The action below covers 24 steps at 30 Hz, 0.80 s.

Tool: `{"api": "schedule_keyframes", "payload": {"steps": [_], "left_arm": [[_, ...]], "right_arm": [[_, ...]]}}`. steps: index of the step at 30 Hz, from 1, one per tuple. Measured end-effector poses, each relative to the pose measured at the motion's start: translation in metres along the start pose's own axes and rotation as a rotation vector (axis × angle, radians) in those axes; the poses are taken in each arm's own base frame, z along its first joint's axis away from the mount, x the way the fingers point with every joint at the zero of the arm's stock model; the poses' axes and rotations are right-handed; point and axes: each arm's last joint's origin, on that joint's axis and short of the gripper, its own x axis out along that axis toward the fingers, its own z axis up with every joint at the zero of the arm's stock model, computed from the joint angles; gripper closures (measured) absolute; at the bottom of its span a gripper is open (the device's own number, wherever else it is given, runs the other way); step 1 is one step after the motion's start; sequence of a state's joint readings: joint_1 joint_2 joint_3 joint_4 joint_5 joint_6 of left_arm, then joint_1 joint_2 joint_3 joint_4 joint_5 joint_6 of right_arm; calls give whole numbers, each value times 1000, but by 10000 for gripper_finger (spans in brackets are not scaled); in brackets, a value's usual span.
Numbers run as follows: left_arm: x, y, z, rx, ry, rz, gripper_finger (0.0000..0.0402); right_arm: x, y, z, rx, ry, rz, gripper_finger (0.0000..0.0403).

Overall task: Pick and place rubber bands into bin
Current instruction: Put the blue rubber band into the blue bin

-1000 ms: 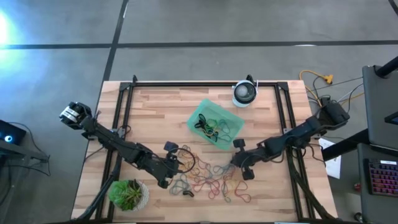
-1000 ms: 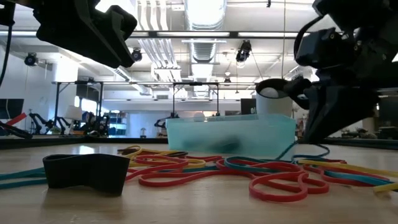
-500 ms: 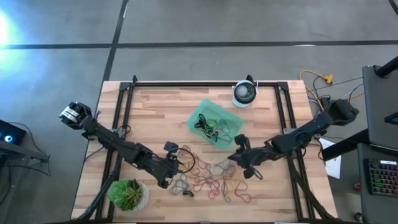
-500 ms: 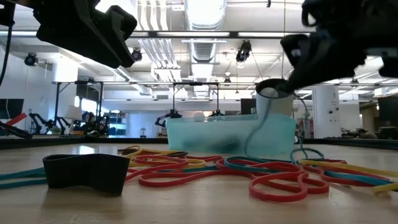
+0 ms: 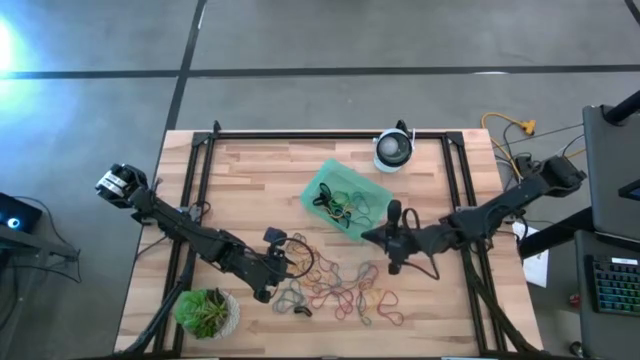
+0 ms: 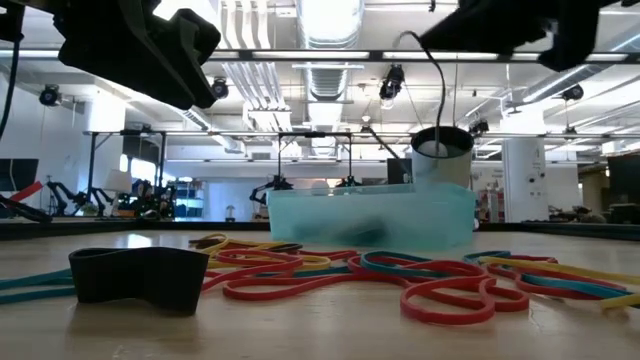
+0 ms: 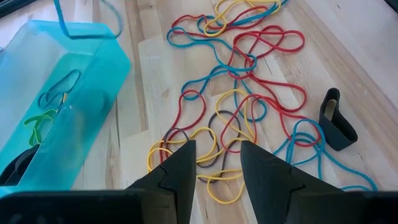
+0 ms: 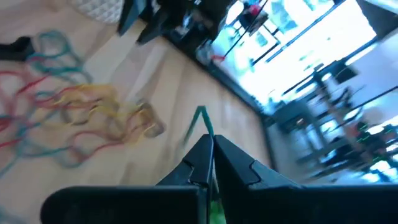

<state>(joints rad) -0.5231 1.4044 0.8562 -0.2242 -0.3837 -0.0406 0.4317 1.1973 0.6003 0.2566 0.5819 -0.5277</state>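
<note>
Two arms work over the wooden table (image 5: 250, 165). We take the bin (image 5: 346, 200) as our landmark; it sits near the table's middle with several bands already inside. We see the right gripper (image 5: 368, 238) raised just beside the bin's near-right edge, fingers (image 8: 200, 163) pinched together on a blue band (image 8: 204, 124) that dangles from the tips. We see the left gripper (image 5: 296, 262) low beside the bin's near-left corner, fingers (image 7: 177, 175) parted and holding nothing, poised over the loose rubber bands (image 5: 340, 285). These lie tangled on the table on the near side of the bin. A potted plant (image 5: 206, 312) stands well apart from the bin, at the table's near-left corner.
</note>
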Motion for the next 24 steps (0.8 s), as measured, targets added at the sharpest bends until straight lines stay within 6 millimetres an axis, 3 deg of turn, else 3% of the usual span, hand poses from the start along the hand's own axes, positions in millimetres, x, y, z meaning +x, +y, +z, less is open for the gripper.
{"api": "schedule_keyframes", "payload": {"steps": [6,16,24], "left_arm": [[0,0,0,-1,-2,0,291],[0,0,0,-1,-1,0,291],[0,0,0,3,1,0,291]], "right_arm": [[11,-21,-9,-9,53,-113,394],[32,-64,-50,189,156,-189,394],[35,-75,-75,338,199,-205,394]]}}
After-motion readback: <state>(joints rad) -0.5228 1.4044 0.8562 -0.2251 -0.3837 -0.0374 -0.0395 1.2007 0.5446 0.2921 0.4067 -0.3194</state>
